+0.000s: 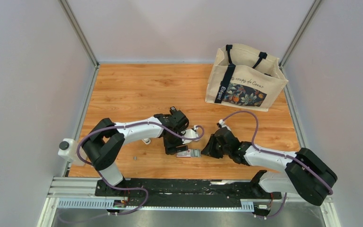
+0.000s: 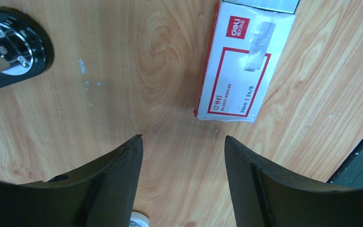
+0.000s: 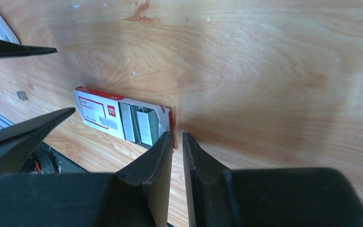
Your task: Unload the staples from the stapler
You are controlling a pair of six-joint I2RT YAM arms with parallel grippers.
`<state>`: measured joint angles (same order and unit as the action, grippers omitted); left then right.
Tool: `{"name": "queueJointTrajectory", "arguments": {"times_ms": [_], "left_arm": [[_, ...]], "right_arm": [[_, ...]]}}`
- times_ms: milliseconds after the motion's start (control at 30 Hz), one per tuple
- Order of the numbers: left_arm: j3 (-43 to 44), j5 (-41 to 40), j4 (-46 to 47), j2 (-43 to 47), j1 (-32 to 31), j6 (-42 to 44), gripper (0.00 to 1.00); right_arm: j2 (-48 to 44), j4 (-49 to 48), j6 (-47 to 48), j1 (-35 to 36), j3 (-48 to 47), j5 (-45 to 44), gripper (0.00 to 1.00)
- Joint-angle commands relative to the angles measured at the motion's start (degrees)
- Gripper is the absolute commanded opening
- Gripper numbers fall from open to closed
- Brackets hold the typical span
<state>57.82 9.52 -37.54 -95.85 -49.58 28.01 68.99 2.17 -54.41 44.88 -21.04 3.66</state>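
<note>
Risk: right gripper (image 3: 176,135), fingers nearly together and empty, sits just short of the staples (image 3: 141,126) lying in the open box (image 3: 97,113); a nudge would likely scatter them. Left gripper (image 2: 183,139) is spread wide and empty. Its wrist view shows the stapler (image 2: 9,42), beyond its left finger, which the right wrist view does not.

The light is bright and even, and seems to come from above. The orange-brown wooden table (image 1: 137,90) glows warm in the top view, with only soft, faint shadows under the white and black left robot arm (image 1: 132,130). In the left wrist view a dim shadow lies on the wood in the middle, and the shiny silver metal on the black stapler (image 2: 9,52) shows white glare. In the right wrist view the black right gripper (image 3: 177,137) is so dark that it shows little detail.
</note>
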Motion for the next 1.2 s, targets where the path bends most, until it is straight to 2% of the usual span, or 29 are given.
{"name": "queueJointTrajectory", "arguments": {"times_ms": [0, 467, 1167], "left_arm": [[2.38, 0.68, -0.52, -0.65, -1.39, 0.38, 0.72], [4.05, 0.59, -1.31, -2.41, -2.19, 0.38, 0.7], [3.79, -0.02, -1.4, -2.5, -2.45, 0.38, 0.69]], "right_arm": [[3.16, -6.48, -2.01, -0.15, 0.3, 2.49, 0.2], [5.36, -13.16, -2.98, -0.59, 0.91, 6.09, 0.17], [8.17, -15.88, -2.37, -0.5, -0.14, 9.17, 0.11]]}}
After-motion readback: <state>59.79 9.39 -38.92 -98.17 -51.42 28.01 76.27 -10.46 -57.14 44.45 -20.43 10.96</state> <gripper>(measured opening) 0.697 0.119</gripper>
